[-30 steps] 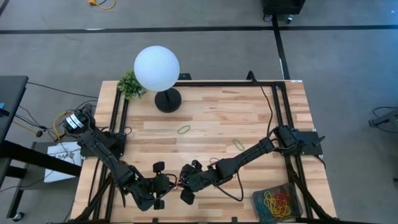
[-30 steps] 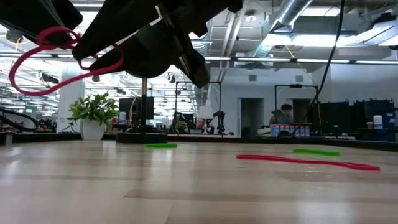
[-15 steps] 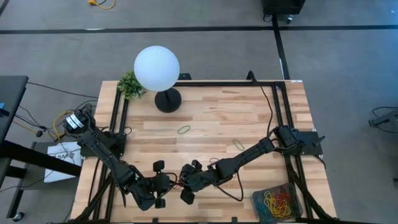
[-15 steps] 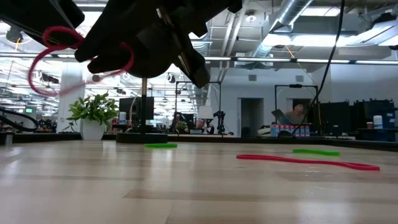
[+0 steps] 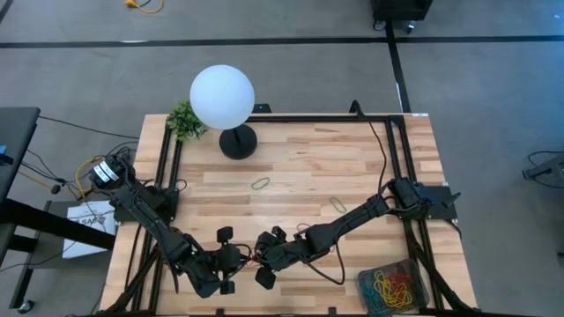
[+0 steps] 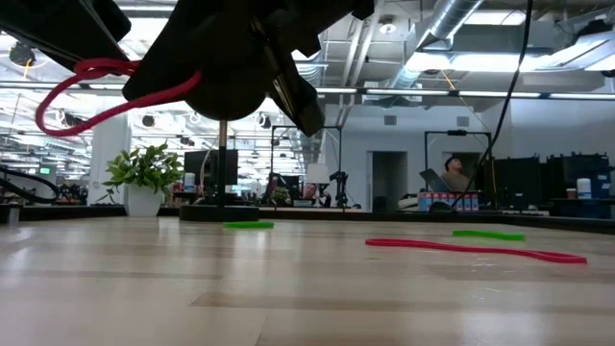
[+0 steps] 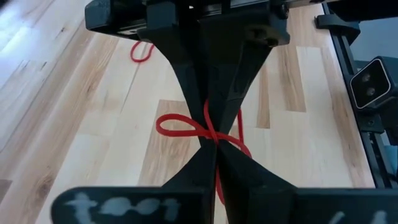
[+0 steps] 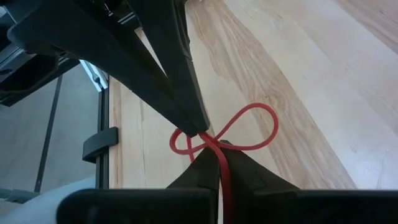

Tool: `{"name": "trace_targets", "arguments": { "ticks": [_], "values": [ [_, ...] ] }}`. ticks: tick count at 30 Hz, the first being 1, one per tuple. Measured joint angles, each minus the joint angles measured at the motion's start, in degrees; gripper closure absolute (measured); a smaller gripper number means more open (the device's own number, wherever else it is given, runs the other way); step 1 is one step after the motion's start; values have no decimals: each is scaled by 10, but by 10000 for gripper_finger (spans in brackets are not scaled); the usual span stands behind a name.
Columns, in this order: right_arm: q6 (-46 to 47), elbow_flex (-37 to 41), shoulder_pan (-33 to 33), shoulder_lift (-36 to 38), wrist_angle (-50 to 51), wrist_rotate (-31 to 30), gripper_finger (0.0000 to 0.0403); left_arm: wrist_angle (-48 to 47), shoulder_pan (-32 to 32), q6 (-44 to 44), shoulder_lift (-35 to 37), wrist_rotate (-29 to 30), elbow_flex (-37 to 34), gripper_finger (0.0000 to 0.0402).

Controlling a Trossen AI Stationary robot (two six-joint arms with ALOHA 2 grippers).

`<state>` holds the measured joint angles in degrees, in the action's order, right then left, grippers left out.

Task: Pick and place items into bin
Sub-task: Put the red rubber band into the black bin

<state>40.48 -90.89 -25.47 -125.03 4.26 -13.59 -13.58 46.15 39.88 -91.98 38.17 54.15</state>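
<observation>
A red rubber band (image 7: 179,127), twisted into a figure-eight, hangs above the table's near middle. Both grippers are shut on it. My left gripper (image 7: 214,163) comes from the near left (image 5: 240,261) and my right gripper (image 8: 217,163) from the right (image 5: 263,255), so their fingertips meet nose to nose. In the low view the band (image 6: 72,91) loops out to the left of the dark fingers, well above the wood. The mesh bin (image 5: 423,291) stands at the near right corner with yellow and red bands in it. A green band (image 5: 261,184) and another band (image 5: 337,204) lie flat on the table. My left gripper pinches the red band at its crossing point (image 7: 215,144) between its two fingertips, slanting down from the near left. The band is clear of the table, with a slack loop on each side. My right gripper pinches the same band at its twist (image 8: 212,148) between its two fingertips, slanting down from the right, just opposite the left fingertips. One loop (image 8: 252,127) stands out to the side, and a strand (image 8: 222,180) runs back between the fingers.
A white globe lamp (image 5: 222,97) on a black base and a small plant (image 5: 185,119) stand at the far left. A red band (image 7: 142,51) lies on the wood beyond the grippers. More bands (image 6: 476,250) lie mid-table. Black cables run along the right rail (image 5: 392,150).
My right gripper has shut on the red band right beside the left gripper's hold. The band's free loop, which hung low a second ago, has shifted slightly but still droops. Neither arm has moved.
</observation>
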Motion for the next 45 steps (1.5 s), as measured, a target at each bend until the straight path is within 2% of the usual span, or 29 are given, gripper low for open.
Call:
{"name": "trace_targets", "arguments": {
  "ticks": [6,15,19,37,45],
  "values": [
    [0,0,0,0,0,0,401,0,0,1,0,1,0,395],
    [0,0,0,0,0,-7,402,-1,0,13,0,16,0,332],
    [-1,0,0,0,0,-22,402,-1,0,14,0,17,0,316],
    [-4,0,0,0,25,-32,402,-9,0,15,0,32,0,312],
    [-4,0,0,0,31,-32,403,-23,0,15,0,-16,0,312]
  ]
}}
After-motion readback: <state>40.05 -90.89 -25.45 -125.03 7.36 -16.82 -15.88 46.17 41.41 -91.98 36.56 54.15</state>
